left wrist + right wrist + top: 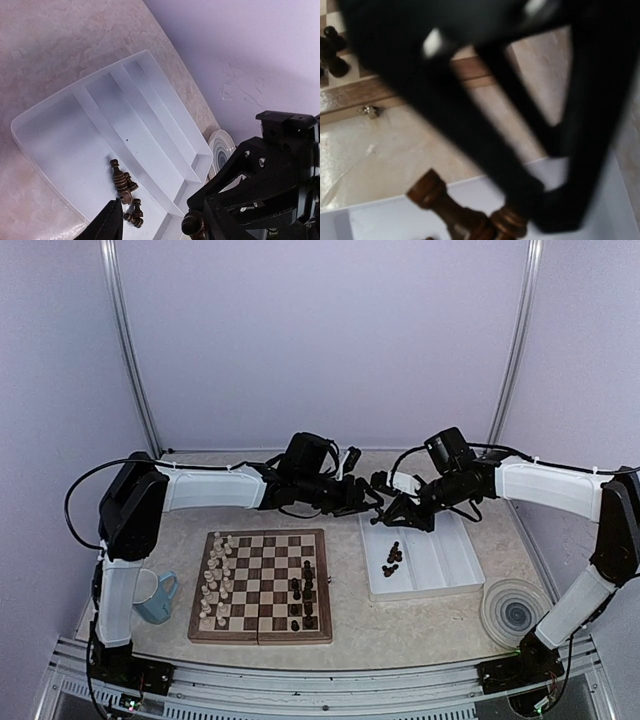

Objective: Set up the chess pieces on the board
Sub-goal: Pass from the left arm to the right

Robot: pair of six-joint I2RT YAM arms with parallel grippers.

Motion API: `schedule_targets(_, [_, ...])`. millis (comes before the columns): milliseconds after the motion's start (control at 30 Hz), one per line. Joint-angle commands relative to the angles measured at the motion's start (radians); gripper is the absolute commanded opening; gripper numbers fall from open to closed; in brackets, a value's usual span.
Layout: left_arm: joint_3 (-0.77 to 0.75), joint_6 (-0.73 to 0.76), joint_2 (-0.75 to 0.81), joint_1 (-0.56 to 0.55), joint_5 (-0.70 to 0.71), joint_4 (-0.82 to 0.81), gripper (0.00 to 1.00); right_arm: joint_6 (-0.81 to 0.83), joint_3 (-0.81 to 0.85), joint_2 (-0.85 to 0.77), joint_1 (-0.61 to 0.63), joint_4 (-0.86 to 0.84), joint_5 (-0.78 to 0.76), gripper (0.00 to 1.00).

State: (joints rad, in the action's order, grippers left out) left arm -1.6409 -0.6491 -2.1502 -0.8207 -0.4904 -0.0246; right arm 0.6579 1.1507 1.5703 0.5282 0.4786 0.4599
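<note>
Step in hand: we judge a hand-over of one dark brown carved chess piece [455, 212] above the white ridged plastic tray [450, 565].
Right end effector [385, 515]: nearly closed, pinching that piece.
Left end effector [375, 502]: partly open, meeting the right one tip to tip; we cannot tell whether it touches the piece.
Loose dark pieces [125, 192]: in the tray below both end effectors.
Square wooden checked chessboard [262, 585]: on the table, well to the left end effector's near side.
Next move: we think the left must close before the right lets go.
</note>
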Motion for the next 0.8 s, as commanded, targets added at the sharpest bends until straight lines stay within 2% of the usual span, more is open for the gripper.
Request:
schedule_targets(0, [-0.030, -0.016, -0.024, -0.018, -0.061, 0.020, 0.53, 0.003, -0.013, -0.032, -0.007, -0.016, 0.005, 0.16])
schedule_targets(500, [0.003, -0.042, -0.029, -0.017, -0.112, -0.062, 0.19, 0.005, -0.009, -0.024, -0.007, -0.008, -0.004, 0.18])
schedule_targets(600, [0.006, -0.043, -0.031, -0.017, -0.115, -0.086, 0.12, 0.004, -0.004, -0.025, -0.006, 0.003, -0.015, 0.25])
schedule_targets(767, [0.010, -0.063, -0.038, -0.009, -0.114, -0.110, 0.06, 0.041, 0.027, -0.041, 0.002, 0.080, -0.047, 0.38])
